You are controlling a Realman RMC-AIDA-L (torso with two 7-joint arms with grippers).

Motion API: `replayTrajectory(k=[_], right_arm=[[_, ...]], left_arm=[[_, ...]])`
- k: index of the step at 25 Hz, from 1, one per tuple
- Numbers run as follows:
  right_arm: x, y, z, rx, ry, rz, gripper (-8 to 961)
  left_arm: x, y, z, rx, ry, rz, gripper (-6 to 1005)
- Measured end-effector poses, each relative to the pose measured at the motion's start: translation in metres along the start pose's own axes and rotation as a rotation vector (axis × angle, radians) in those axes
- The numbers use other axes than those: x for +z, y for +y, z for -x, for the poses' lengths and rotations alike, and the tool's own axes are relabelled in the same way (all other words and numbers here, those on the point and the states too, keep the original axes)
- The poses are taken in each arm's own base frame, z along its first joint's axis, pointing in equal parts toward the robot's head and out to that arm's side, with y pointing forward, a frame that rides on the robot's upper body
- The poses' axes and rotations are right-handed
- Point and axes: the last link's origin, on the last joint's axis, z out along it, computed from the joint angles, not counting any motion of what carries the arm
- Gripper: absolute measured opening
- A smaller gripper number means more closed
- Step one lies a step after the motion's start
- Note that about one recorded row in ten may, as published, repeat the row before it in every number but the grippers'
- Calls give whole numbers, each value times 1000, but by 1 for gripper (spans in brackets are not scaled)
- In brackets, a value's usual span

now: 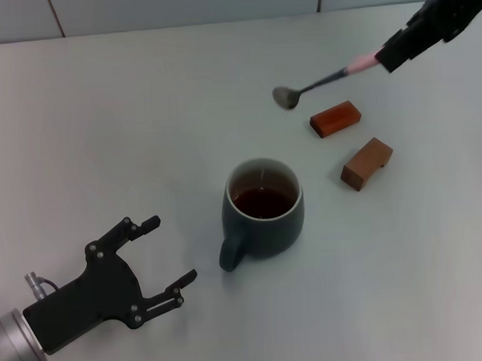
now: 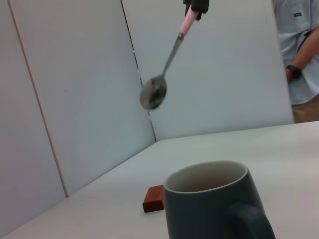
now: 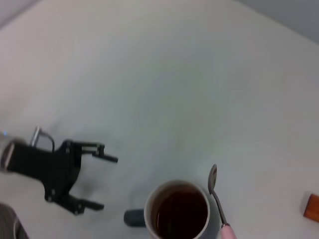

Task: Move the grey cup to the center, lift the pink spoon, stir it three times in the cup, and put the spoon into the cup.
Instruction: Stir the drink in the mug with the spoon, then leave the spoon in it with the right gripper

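Note:
The grey cup (image 1: 263, 211) stands upright near the table's middle, with dark reddish-brown liquid inside and its handle toward my left gripper. It also shows in the left wrist view (image 2: 212, 206) and the right wrist view (image 3: 178, 211). My left gripper (image 1: 168, 256) is open and empty, just above the table a little left of the cup's handle. My right gripper (image 1: 391, 54) is shut on the pink spoon's (image 1: 325, 81) handle. It holds the spoon in the air, beyond and right of the cup, with the bowl tilted down.
Two reddish-brown wooden blocks lie right of the cup, one (image 1: 335, 118) farther back and one (image 1: 367, 163) nearer. White panels (image 2: 75, 99) wall the table's far side. A person (image 2: 299, 55) stands beyond the table.

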Motion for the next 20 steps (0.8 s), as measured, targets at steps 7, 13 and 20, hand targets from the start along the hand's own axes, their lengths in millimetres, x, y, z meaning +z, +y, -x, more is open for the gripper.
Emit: replayTrajectory(k=[7,13,20], right_arm=[[11,5,17,-32,96,6,127],[31,9,22,-37,177,39,128],[59,10,27,-50,236,56,129]], left_arm=[[0,0,0,-2,0,1,847],[1,0,0,-2,0,1,847],[0,0,0,-2,1,1,846]])
